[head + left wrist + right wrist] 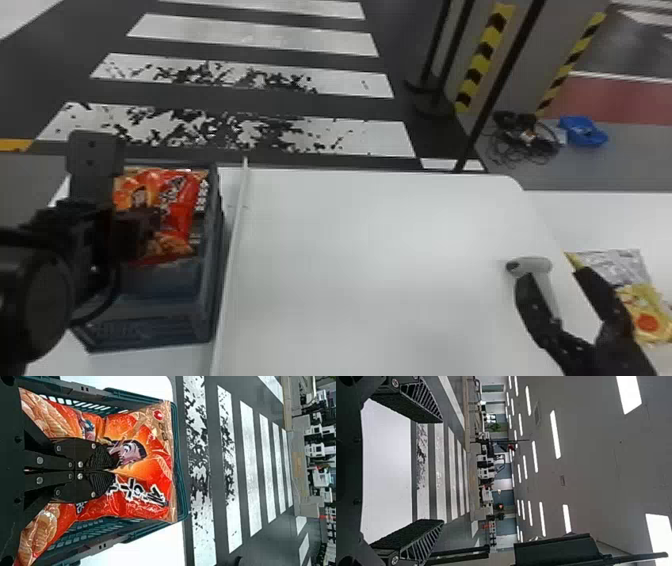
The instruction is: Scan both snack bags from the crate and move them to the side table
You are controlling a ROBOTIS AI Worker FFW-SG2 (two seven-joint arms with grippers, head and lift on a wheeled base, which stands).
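The left pincer [113, 471] clenches a glossy red-and-orange plastic snack bag [148, 473], its long axis running near to far; the spread right pincer [442, 471] is well apart.

Red and orange colour one snack bag [186, 210], dark blue-green the crate [216, 280], white the table [370, 240], pale grey the scanner [537, 264] and yellow with a red disc the other bag [642, 302], while white stripes [255, 34] band the dark floor [30, 90], black chevrons the yellow tape [482, 62].
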